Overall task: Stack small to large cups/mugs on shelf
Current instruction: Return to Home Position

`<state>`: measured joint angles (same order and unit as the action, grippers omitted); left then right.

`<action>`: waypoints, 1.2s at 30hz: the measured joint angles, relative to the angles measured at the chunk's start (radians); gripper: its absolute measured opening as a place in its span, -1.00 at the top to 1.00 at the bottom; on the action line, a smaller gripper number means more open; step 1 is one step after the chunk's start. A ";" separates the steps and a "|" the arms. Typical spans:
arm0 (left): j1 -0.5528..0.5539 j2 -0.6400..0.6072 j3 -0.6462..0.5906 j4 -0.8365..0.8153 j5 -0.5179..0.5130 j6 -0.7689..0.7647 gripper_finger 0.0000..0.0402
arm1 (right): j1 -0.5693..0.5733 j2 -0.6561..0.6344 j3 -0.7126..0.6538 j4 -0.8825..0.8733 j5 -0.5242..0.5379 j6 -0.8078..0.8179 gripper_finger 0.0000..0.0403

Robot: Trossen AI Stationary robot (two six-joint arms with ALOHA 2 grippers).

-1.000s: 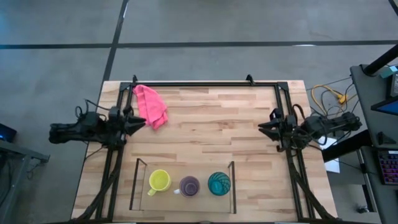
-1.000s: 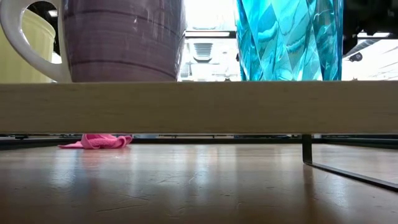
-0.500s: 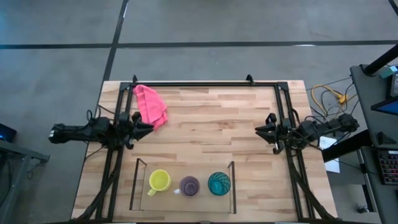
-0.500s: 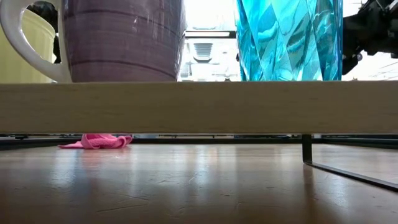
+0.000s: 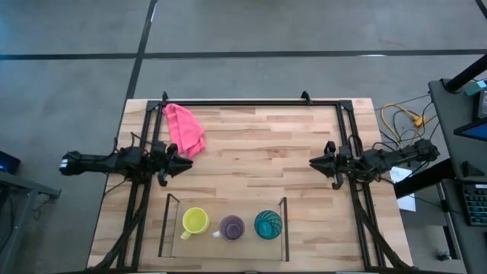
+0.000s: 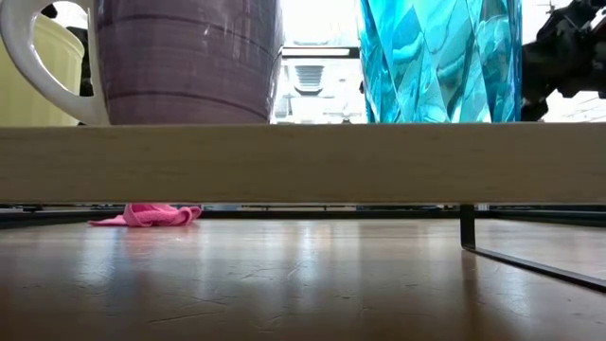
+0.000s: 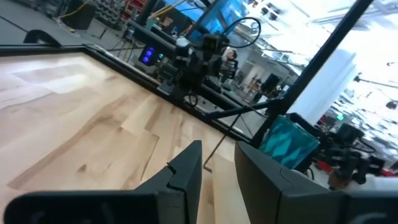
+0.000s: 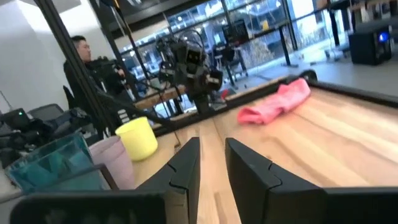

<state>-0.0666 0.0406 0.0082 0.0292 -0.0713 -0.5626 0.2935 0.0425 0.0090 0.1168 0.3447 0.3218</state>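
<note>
The middle of the counter [image 5: 259, 152] lies open between the left tool [image 5: 179, 157] and the right tool [image 5: 313, 161], which sit at opposite sides of the black rail frame [image 5: 243, 103].

Obstacles:
- A pink cloth [image 5: 185, 129] lies near the left tool.
- The shelf [image 5: 169, 227] is filled across its width by a yellow mug [image 5: 195, 221], a purple mug [image 5: 231, 227] and a teal tumbler [image 5: 268, 224].

Open space runs under the shelf base.

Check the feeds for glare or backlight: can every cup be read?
High view: even light, yellow mug, purple mug and tumbler plain to see on the shelf. Low view: bright backlight between purple mug and tumbler, sheen on the table, both readable. Left wrist view: overhead lights wash out the room behind the tumbler.
</note>
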 joint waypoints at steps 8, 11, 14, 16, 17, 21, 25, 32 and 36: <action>0.000 0.005 -0.001 -0.004 0.010 0.021 0.59 | 0.000 -0.001 0.000 -0.041 0.052 -0.029 0.65; 0.000 0.008 -0.001 -0.003 0.011 0.020 0.59 | 0.000 0.007 0.001 -0.062 0.050 -0.024 0.65; 0.000 0.011 -0.002 -0.003 0.011 0.020 0.59 | 0.000 0.023 0.001 -0.063 0.049 -0.020 0.65; 0.000 0.011 -0.002 0.000 0.011 0.020 0.59 | 0.000 0.035 0.001 -0.063 0.050 -0.019 0.65; 0.000 0.010 -0.002 0.001 0.011 0.020 0.59 | 0.000 0.042 0.001 -0.063 0.049 -0.019 0.65; 0.000 0.009 -0.002 0.004 0.011 0.020 0.59 | 0.000 0.062 0.001 -0.063 0.049 -0.019 0.65; 0.000 0.018 -0.002 0.007 0.011 0.020 0.59 | 0.000 0.072 0.001 -0.063 0.049 -0.019 0.65; 0.000 0.017 -0.003 0.013 0.011 0.020 0.59 | 0.000 0.072 0.001 -0.062 0.049 -0.019 0.65; 0.000 0.018 -0.003 0.014 0.011 0.020 0.59 | 0.000 0.072 0.001 -0.062 0.049 -0.019 0.65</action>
<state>-0.0666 0.0582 0.0051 0.0428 -0.0601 -0.5430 0.2939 0.1143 0.0101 0.0547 0.3937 0.3031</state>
